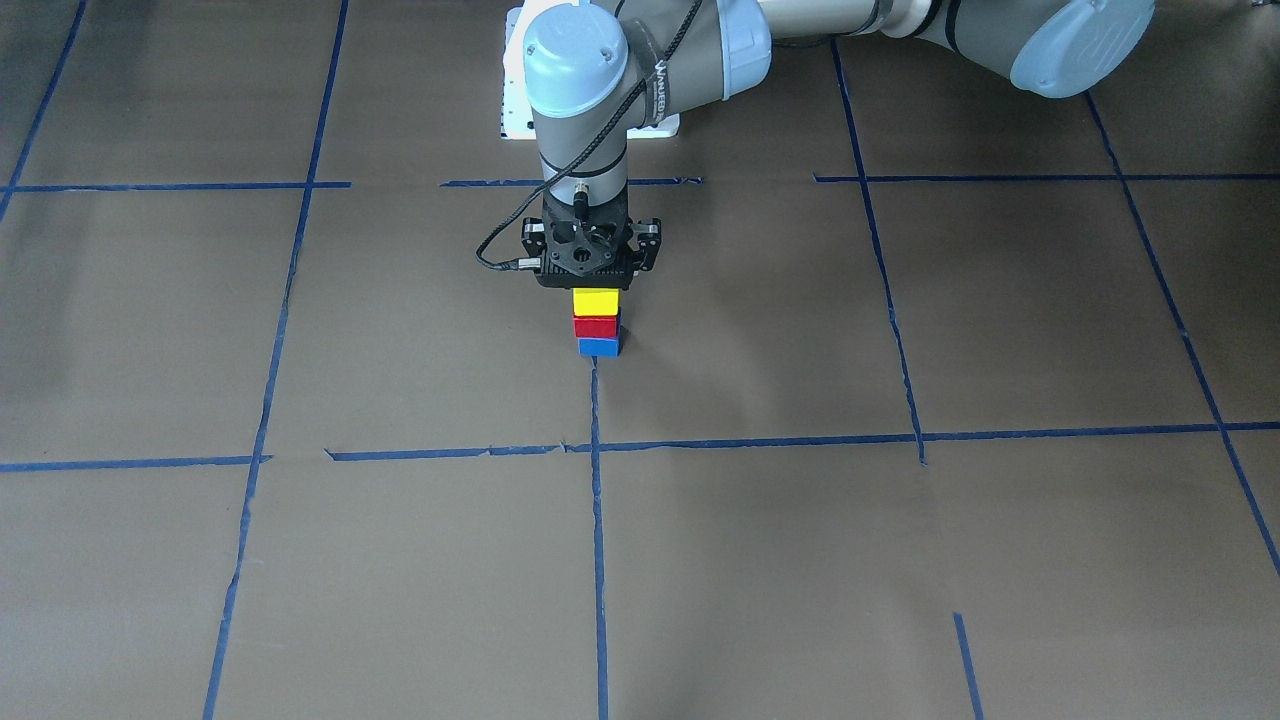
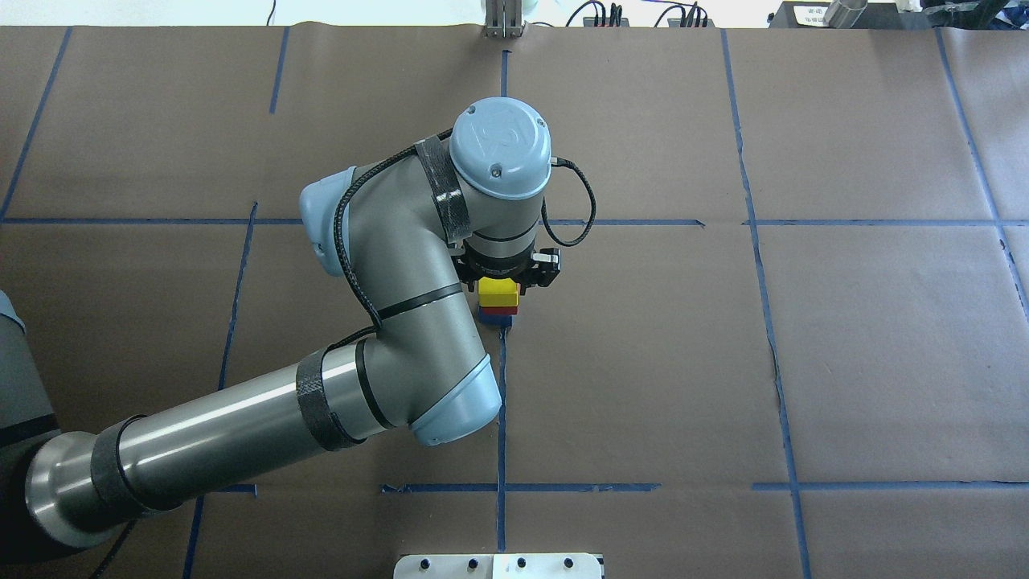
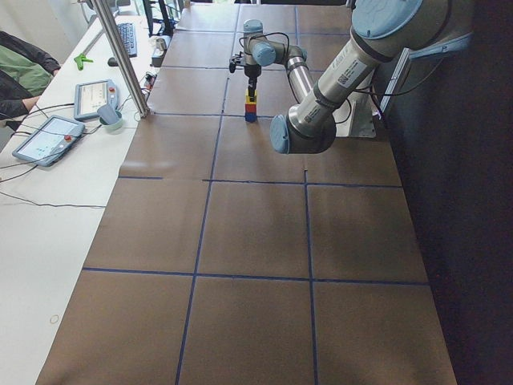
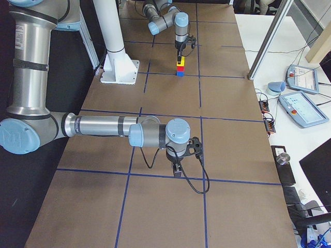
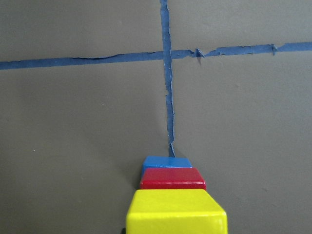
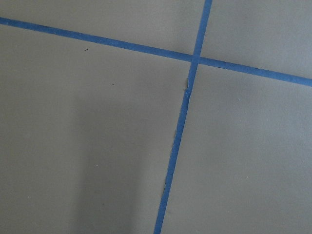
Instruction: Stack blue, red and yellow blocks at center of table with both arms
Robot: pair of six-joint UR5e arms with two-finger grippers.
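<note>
Left gripper [image 1: 595,278] poised straight down over a three-block stack near the middle of the table [image 1: 900,560], tips hidden behind its own black body in the front view. Cannot tell whether clamped on the top block or released. From the bottom up: blue block [image 1: 599,347] on the brown paper, red block [image 1: 595,327] on the blue, yellow block [image 1: 596,302] on the red, edges roughly in line, standing upright. Planted at the end of a blue tape line [image 1: 597,520], short of the crossing seen ahead in the left wrist view. Yellow large at the bottom edge of that view, red and blue peeking out beyond it. Left arm [image 2: 402,265] bent in from the robot's own left, wrist directly above the stack, black cable [image 2: 583,209] looped beside it. Right gripper [image 4: 177,169] well apart from the stack, pointing down over the table near another tape line; caught only by the side camera, so impossible to say whether released or clenched. Brown paper and a tape crossing in the right wrist view. White mounting plate [image 1: 512,110] on the table behind the left arm.
</note>
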